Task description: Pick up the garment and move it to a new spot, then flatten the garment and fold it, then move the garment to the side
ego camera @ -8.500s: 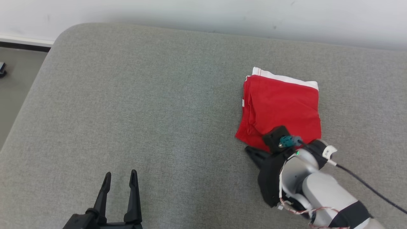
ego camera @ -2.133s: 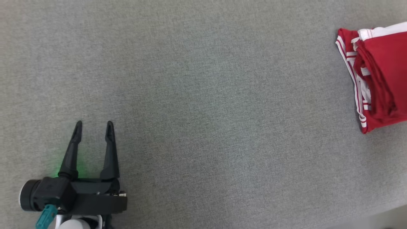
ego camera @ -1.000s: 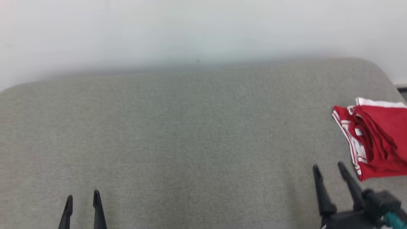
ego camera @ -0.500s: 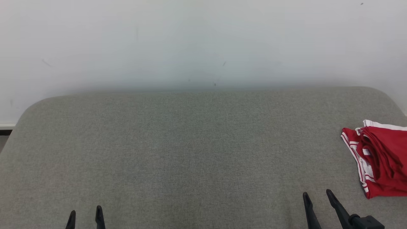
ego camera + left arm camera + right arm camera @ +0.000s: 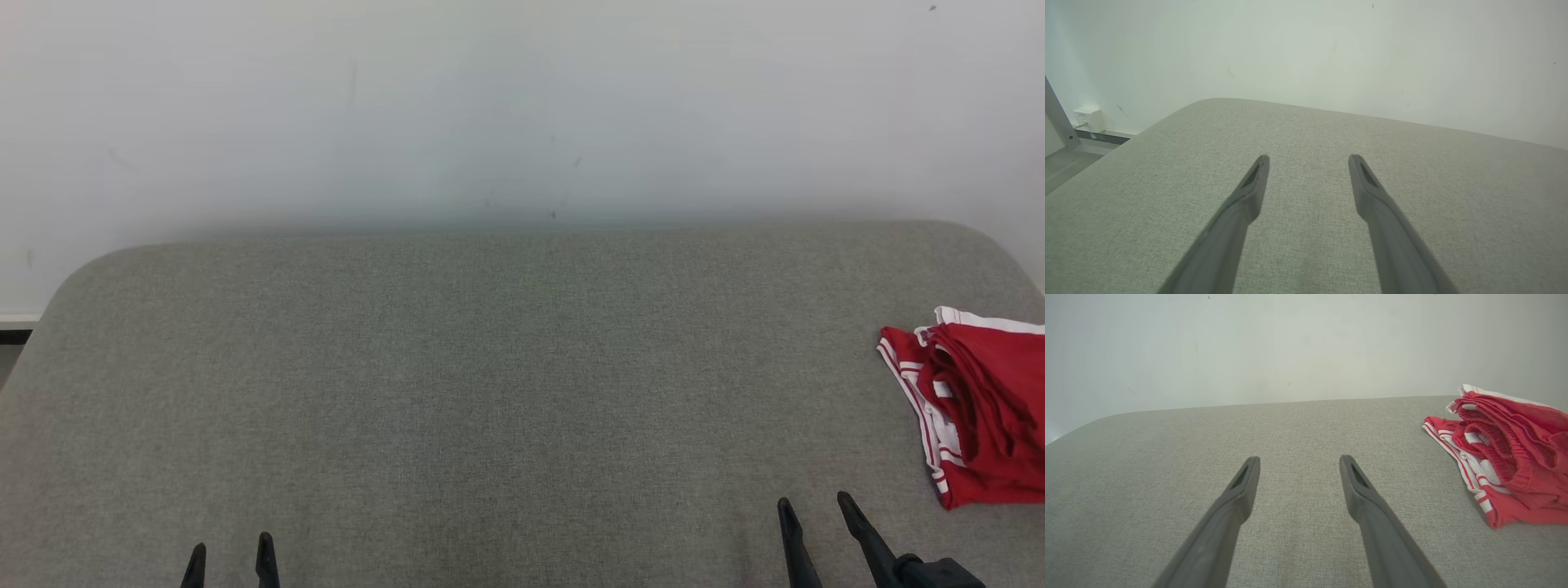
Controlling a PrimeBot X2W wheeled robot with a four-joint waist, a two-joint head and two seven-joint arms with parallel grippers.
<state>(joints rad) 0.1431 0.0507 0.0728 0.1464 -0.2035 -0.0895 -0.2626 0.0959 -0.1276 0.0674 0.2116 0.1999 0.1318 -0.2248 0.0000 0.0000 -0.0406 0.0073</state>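
Right gripper (image 5: pixel 815 523) spread wide, empty. Folded red garment (image 5: pixel 984 408) lies ahead-right of it, near but apart, long axis roughly along its fingers. Left gripper (image 5: pixel 230 562), also spread and empty, sits far off.

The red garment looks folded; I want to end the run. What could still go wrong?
The garment lies at the right end of the cushion; how near the edge is out of frame, so it might slip off.
Its layers bulge and may unfold.
The open right gripper is close; swinging right could snag it.
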